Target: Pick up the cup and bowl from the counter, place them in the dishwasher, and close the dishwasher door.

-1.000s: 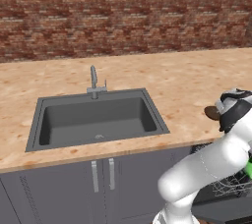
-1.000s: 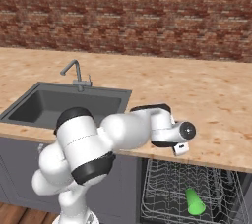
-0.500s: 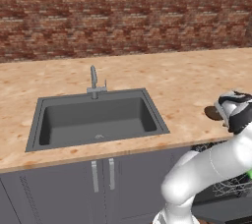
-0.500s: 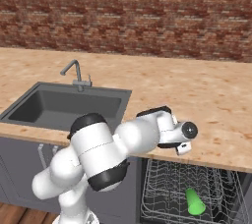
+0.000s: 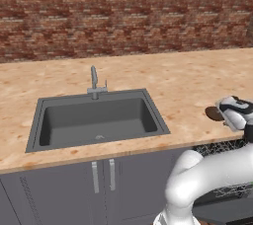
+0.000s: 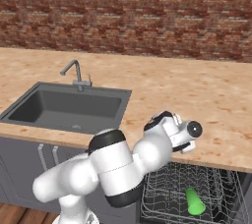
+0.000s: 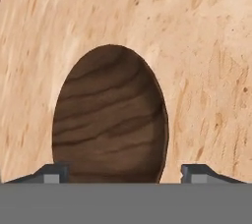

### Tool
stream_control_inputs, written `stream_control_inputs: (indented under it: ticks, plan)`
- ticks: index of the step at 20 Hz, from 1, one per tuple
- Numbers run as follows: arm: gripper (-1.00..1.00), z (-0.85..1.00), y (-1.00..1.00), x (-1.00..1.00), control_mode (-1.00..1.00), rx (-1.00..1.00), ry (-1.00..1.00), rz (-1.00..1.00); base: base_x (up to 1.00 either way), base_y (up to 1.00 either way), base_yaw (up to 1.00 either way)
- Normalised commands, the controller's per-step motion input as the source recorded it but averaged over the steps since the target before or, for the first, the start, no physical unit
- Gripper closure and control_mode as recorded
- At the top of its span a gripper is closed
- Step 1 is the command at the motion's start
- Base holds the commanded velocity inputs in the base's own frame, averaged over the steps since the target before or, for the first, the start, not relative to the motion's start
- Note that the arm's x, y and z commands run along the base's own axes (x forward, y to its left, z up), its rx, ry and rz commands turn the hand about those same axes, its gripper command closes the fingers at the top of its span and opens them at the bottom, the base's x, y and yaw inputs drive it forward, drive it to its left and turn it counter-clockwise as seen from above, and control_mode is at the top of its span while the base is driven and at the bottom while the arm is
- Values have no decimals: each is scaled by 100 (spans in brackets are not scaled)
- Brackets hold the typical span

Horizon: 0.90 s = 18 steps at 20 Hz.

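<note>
My end effector [image 7: 123,173] hangs spread wide over the bowl [image 7: 110,115], holding nothing; the bowl sits on the bench [image 5: 163,78] near its front edge, above the dishwasher [image 6: 197,193]; I should descend straight, straddle one rim wall, then close gently.

Bowl [image 7: 109,117]: shallow, round, dark brown, wood-grained; upright on counter [image 5: 163,78] near front edge; counter light tan, orange-speckled. Cup [image 6: 195,202]: bright green, lying tilted in wire rack of dishwasher [image 6: 167,188] below counter; dishwasher open, rack visible.
</note>
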Motion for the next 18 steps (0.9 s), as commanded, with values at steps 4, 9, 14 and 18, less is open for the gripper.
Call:
stream_control_inputs:
  ticks: [4,9,14,18]
  plan:
    - [100,-14,-2,3,-100,0,0,0,0,0,0]
    - [100,-5,-8,0,-100,0,0,0,0,0,0]
    - [100,5,-2,-33,-100,0,-3,0,0,0,0]
    - [100,25,0,-62,-100,-2,-8,0,0,0,0]
